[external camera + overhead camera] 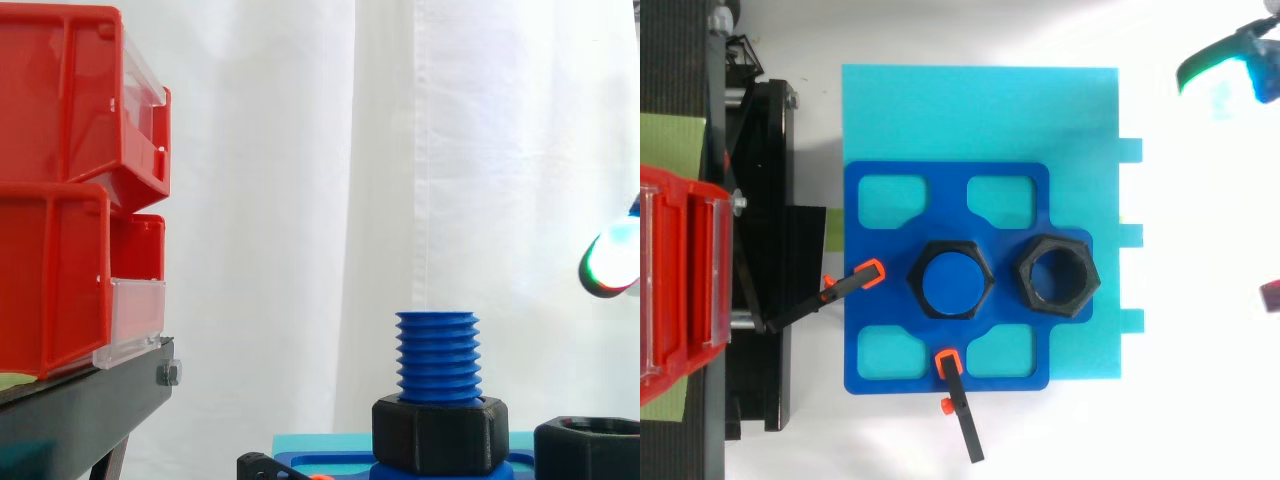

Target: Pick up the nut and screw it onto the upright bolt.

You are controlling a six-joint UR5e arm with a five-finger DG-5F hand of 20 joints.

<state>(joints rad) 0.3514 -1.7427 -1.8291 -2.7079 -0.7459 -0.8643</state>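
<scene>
Found the bolt upright on the blue plate, its threads bare above a black collar seated at its base. Located the loose nut lying flat on the same plate, just beside the bolt on the arm's side, apart from the collar and untouched. Noted the robot hand at the right edge of the side view, above thread height and well apart from both nut and bolt. Unable to tell, from the small part in view, how far open or whether holding anything. Recorded two clamps gripping the plate's edges over a cyan board; red bins on a black stand off to the far side, clear of the work. Judged the step in hand as approach, with pickup not yet begun. Next move judged to call for travel down and across to the loose nut, a hold on its outer flats with the bore left free, a level lift, centring over the bolt top, and a gentle lowering onto the first thread before any turning
</scene>
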